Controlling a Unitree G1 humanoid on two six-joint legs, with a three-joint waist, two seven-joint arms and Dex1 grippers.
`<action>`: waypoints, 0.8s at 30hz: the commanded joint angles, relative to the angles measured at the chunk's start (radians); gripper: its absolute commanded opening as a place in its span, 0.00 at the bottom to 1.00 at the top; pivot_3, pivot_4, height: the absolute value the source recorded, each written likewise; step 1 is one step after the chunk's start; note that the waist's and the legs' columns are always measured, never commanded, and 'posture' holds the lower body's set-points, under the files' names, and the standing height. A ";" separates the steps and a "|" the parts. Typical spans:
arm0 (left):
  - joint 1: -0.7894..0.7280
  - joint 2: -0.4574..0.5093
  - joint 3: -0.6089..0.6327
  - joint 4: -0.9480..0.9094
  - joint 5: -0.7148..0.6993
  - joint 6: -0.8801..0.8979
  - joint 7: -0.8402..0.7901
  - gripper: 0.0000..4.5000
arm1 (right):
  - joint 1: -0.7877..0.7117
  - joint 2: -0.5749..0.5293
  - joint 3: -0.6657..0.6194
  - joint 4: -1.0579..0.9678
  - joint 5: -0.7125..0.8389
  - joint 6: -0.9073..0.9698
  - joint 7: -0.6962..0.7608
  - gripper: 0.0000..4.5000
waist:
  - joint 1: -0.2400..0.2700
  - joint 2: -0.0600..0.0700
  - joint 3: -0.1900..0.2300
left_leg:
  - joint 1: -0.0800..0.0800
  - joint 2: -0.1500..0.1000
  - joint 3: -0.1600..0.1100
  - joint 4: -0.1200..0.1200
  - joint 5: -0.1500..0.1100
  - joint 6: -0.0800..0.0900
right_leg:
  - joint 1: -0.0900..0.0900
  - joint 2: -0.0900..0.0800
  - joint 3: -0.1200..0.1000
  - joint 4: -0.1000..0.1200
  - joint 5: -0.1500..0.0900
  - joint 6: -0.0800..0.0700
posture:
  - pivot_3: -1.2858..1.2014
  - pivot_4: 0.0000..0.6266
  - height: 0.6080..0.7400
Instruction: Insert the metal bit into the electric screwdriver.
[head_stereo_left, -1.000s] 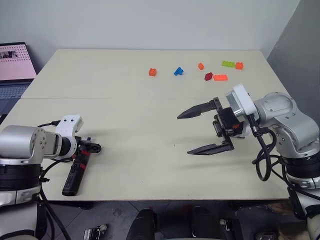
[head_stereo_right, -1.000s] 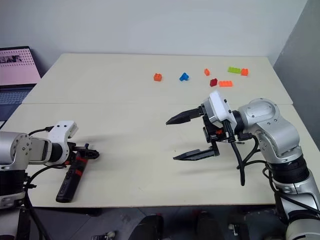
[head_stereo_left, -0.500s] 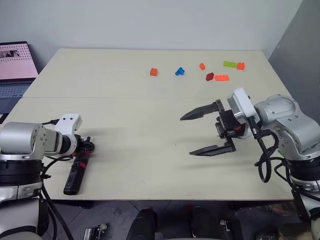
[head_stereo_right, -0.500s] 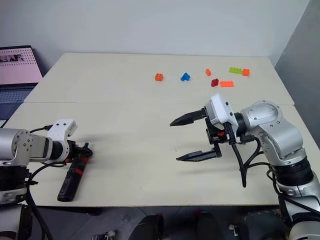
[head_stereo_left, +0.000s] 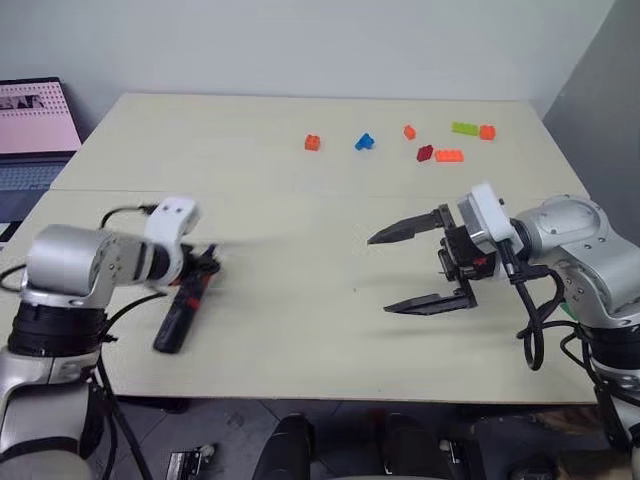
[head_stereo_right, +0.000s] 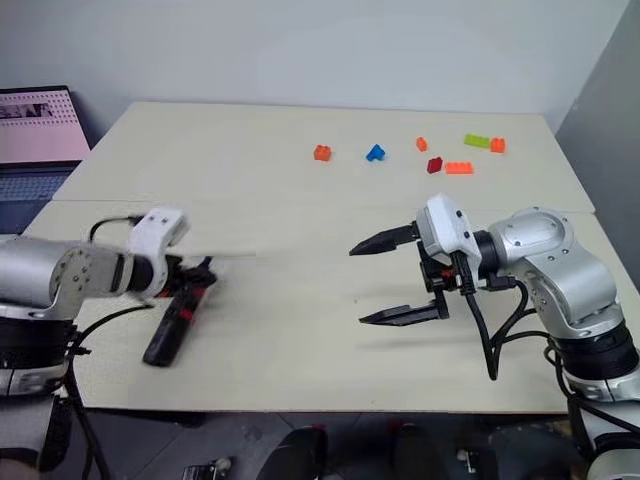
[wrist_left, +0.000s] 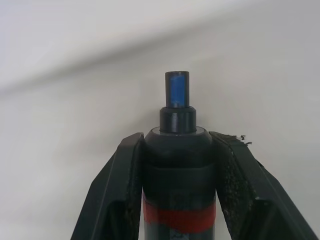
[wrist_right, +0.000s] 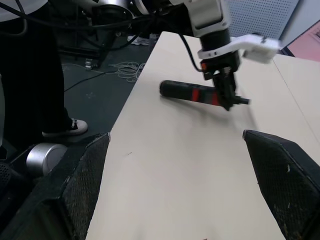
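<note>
The left claw (head_stereo_left: 205, 268) pinches the electric screwdriver (head_stereo_left: 182, 312) near its front end, by the surface's (head_stereo_left: 300, 330) near left corner; its rear end hangs toward the near edge. The right claw (head_stereo_left: 405, 270) is spread wide, holding nothing, near the right edge. Small toy bricks (head_stereo_left: 400, 142) lie scattered along the far edge.

Coloured toy bricks (head_stereo_left: 436, 155) on beige table (head_stereo_left: 300, 210), laptop (head_stereo_left: 35, 130)

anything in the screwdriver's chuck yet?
Left wrist view: the electric screwdriver, clamped in the left end effector, shows a bare blue-marked tip with no bit sticking out of it. The bore itself cannot be seen from this angle.
</note>
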 joint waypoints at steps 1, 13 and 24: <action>-0.124 -0.117 -0.046 -0.088 -0.020 -0.147 -0.048 0.37 | 0.002 -0.040 -0.079 -0.026 0.014 0.018 -0.037 1.00 | 0.001 0.000 0.000 | 0.000 0.000 0.001 0.000 0.000 0.000 | 0.000 0.000 0.001 0.000 0.000 0.000 | 0.52 0.24 1.00; -0.132 -0.575 -0.143 0.052 0.145 -0.714 0.051 0.37 | 0.083 -0.107 -0.218 -0.082 0.028 0.076 -0.185 1.00 | -0.017 -0.001 0.000 | 0.000 0.001 0.006 0.000 0.000 0.000 | -0.002 0.001 0.005 0.000 0.000 0.000 | 0.52 0.24 1.00; 0.067 -0.661 -0.130 0.087 0.225 -0.996 0.045 0.37 | 0.122 -0.163 -0.313 -0.128 0.090 0.144 -0.234 1.00 | -0.013 -0.001 0.000 | 0.000 0.000 0.005 0.000 0.001 0.001 | -0.001 0.000 0.005 0.000 0.000 0.001 | 0.52 0.24 1.00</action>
